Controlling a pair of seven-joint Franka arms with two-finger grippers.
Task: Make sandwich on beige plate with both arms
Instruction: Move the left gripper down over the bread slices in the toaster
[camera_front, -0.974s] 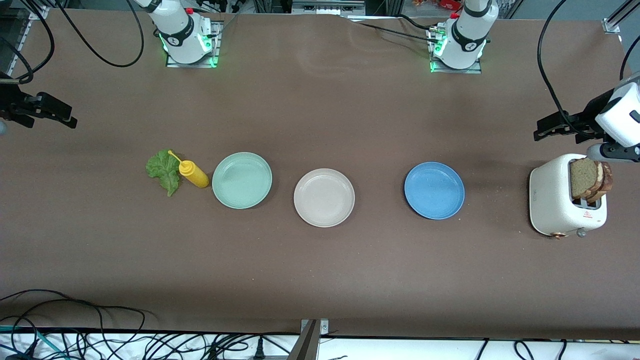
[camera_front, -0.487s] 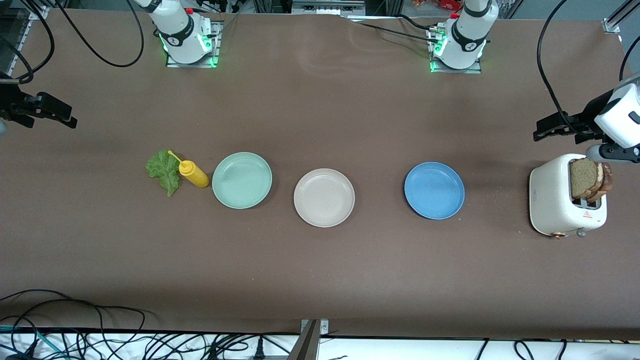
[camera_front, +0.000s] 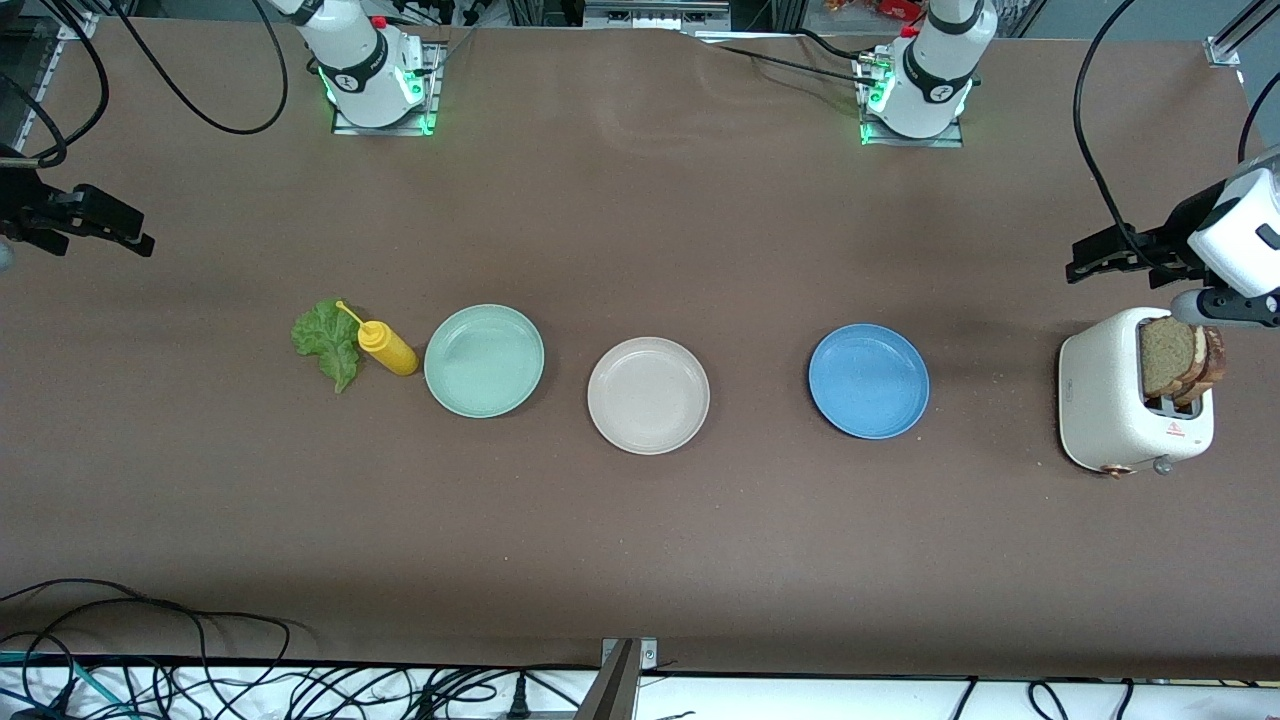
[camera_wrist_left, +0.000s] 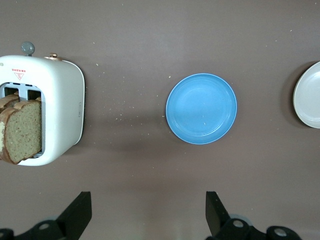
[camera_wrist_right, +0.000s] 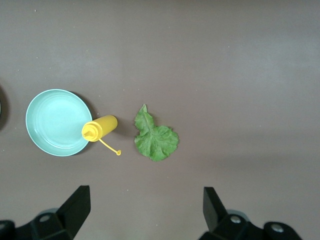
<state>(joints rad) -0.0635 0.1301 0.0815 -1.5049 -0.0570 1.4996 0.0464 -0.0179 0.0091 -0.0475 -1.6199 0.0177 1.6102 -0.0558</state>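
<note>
The beige plate (camera_front: 648, 395) lies bare in the middle of the table, and its edge shows in the left wrist view (camera_wrist_left: 309, 95). Two brown bread slices (camera_front: 1180, 358) (camera_wrist_left: 22, 131) stand upright in the toaster's slots. A ruffled lettuce leaf (camera_front: 328, 342) (camera_wrist_right: 156, 136) lies flat toward the right arm's end. My left gripper (camera_front: 1095, 257) (camera_wrist_left: 148, 210) hangs open and holds nothing, over bare tabletop beside the toaster. My right gripper (camera_front: 125, 232) (camera_wrist_right: 145, 207) is open too, holds nothing, and hangs over bare tabletop at the right arm's end, apart from the lettuce.
A white toaster (camera_front: 1110, 400) (camera_wrist_left: 62, 95) stands at the left arm's end. A blue plate (camera_front: 868, 380) (camera_wrist_left: 201, 108) and a mint-green plate (camera_front: 484, 360) (camera_wrist_right: 52, 122) flank the beige one. A yellow squeeze bottle (camera_front: 388, 348) (camera_wrist_right: 100, 127) lies between lettuce and green plate.
The left arm's wrist has crept very slightly; nothing on the table has moved and both grippers stay open.
</note>
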